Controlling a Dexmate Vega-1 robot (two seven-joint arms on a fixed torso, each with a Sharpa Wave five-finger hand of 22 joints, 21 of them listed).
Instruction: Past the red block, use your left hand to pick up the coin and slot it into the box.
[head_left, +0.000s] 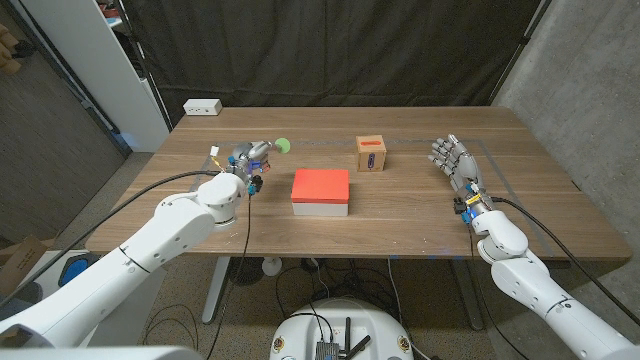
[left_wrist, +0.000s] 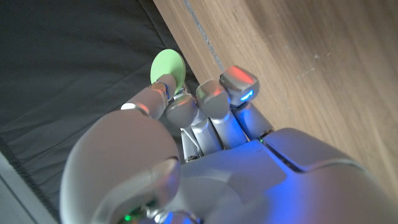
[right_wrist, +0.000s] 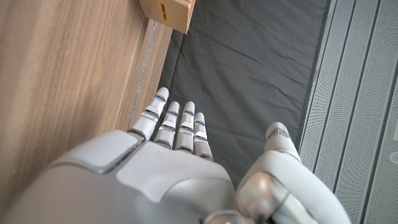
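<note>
Left hand (head_left: 248, 160) pinches the green coin (head_left: 283, 145) at its fingertips (left_wrist: 163, 87), other fingers curled in, raised over the far-left tabletop (head_left: 420, 215). Coin sticks out past the fingers, probably so its edge can meet the slot. Box (head_left: 371, 153) sits far of centre, slot face turned toward the camera, to the right of the coin. Red block (head_left: 321, 185) lies nearer, between both arms. Right hand (head_left: 452, 157) stands on edge at right, fingers apart, holding nothing, well clear of the box.

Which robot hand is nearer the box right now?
Right, by a small margin. The right robot hand waits open beside the box; the left robot hand, pinching the green coin, is across on its other side.
</note>
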